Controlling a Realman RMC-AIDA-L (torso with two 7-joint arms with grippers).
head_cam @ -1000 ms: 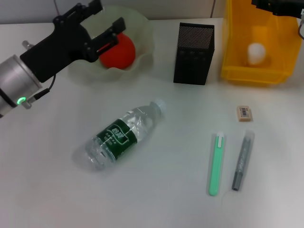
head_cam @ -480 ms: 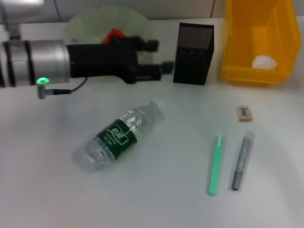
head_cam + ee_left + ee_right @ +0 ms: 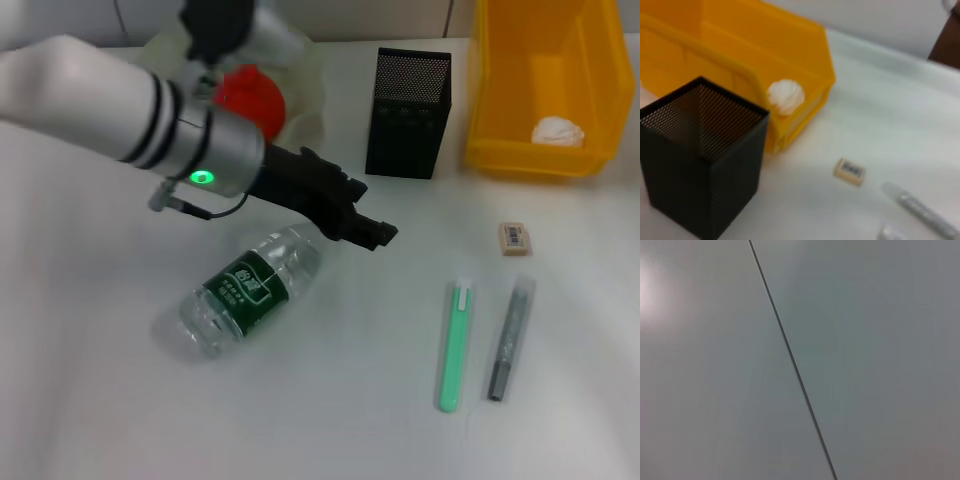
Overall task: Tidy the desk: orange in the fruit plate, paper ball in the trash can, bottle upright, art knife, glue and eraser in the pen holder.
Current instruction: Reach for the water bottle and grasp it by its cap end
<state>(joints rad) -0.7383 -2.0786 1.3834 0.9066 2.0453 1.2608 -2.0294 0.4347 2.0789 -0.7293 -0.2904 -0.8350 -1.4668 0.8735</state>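
1. The left gripper (image 3: pixel 360 228) reaches out over the middle of the table (image 3: pixel 90 400), its dark fingers (image 3: pixel 372 234) just above the cap end of the bottle (image 3: pixel 245 290); they are open and seem to hold nothing, though the angle makes this uncertain.
2. The bottle lies on its side near the table's centre.
3. The orange (image 3: pixel 250 100) sits in the fruit plate (image 3: pixel 305 95) at the far edge.
4. The paper ball (image 3: pixel 558 131) lies inside the trash can (image 3: pixel 500 90) at the far right corner.
5. The pen holder (image 3: pixel 408 112) stands upright between plate and can.
6. The eraser (image 3: pixel 514 238) lies right of centre; nearer the front edge lie a green art knife (image 3: pixel 455 345) and a grey glue stick (image 3: pixel 511 338), side by side.
7. The right gripper is out of sight; its wrist camera sees only a plain grey surface.
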